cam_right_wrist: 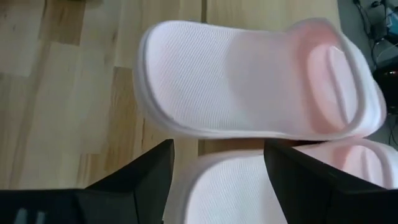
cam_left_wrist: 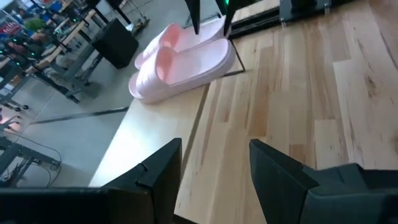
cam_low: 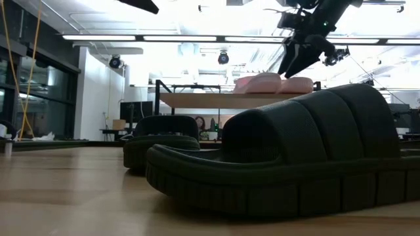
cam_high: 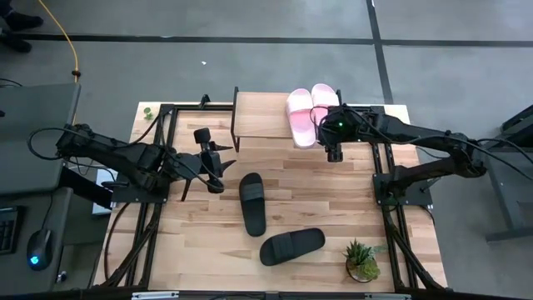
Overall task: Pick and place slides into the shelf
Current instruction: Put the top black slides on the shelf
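Two light pink slides [cam_high: 301, 117] [cam_high: 325, 98] lie side by side, soles down, on the right end of the shelf's top board [cam_high: 262, 117]; the low view shows them on the shelf [cam_low: 197, 99] too. Two black slides [cam_high: 252, 203] [cam_high: 291, 247] lie soles down on the tabletop. My right gripper [cam_high: 334, 155] hangs open just above the pink slides [cam_right_wrist: 249, 81], touching neither. Left of the black slides, my left gripper [cam_high: 218, 162] stands open and holds nothing, pointing along the shelf board [cam_left_wrist: 155, 137] toward the pink pair [cam_left_wrist: 180, 62].
A small potted plant [cam_high: 362, 260] stands near the table's front right corner. Black frame rails [cam_high: 158, 167] [cam_high: 385, 179] run along both sides of the wooden tabletop [cam_high: 333, 208]. The near black slide [cam_low: 295, 157] fills much of the low view.
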`<action>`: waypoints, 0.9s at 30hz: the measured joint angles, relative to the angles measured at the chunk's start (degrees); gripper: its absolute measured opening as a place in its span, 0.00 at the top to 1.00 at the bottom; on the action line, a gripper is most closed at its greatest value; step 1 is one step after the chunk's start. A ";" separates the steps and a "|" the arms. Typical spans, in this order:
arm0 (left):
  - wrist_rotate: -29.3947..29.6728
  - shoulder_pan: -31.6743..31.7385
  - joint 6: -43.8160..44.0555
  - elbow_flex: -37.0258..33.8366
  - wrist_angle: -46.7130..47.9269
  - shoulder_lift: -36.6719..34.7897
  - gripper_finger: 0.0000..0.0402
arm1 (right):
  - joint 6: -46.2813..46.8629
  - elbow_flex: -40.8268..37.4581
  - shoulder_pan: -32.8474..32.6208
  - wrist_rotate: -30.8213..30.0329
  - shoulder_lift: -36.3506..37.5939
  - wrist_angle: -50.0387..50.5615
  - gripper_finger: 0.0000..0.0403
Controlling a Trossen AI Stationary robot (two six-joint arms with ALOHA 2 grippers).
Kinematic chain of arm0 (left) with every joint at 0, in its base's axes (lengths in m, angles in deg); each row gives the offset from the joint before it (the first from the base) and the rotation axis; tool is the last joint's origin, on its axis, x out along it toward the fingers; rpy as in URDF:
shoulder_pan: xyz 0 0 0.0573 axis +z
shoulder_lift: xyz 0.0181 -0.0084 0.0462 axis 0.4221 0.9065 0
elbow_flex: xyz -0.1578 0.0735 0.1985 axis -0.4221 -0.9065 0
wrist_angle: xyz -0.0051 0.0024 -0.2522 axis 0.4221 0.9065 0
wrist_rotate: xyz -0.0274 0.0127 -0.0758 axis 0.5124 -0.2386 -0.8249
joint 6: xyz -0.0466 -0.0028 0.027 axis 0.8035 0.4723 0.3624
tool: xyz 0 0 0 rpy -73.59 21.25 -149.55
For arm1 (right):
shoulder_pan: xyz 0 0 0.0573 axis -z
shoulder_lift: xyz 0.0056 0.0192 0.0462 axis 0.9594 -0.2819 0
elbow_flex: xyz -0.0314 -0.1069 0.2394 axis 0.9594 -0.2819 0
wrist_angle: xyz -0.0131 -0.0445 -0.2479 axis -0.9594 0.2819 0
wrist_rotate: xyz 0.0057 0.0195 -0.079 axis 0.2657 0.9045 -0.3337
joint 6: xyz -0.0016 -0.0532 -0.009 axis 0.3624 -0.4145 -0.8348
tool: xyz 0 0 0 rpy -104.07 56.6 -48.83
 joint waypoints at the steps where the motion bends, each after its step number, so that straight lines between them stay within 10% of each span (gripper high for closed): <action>1: -0.02 0.02 0.00 0.00 0.18 0.13 0.57 | 0.00 0.00 0.00 -0.06 0.45 0.21 0.41; 27: -5.00 0.00 3.67 -0.04 1.53 0.18 0.57 | 25.36 0.04 -6.97 17.42 2.23 -11.17 0.41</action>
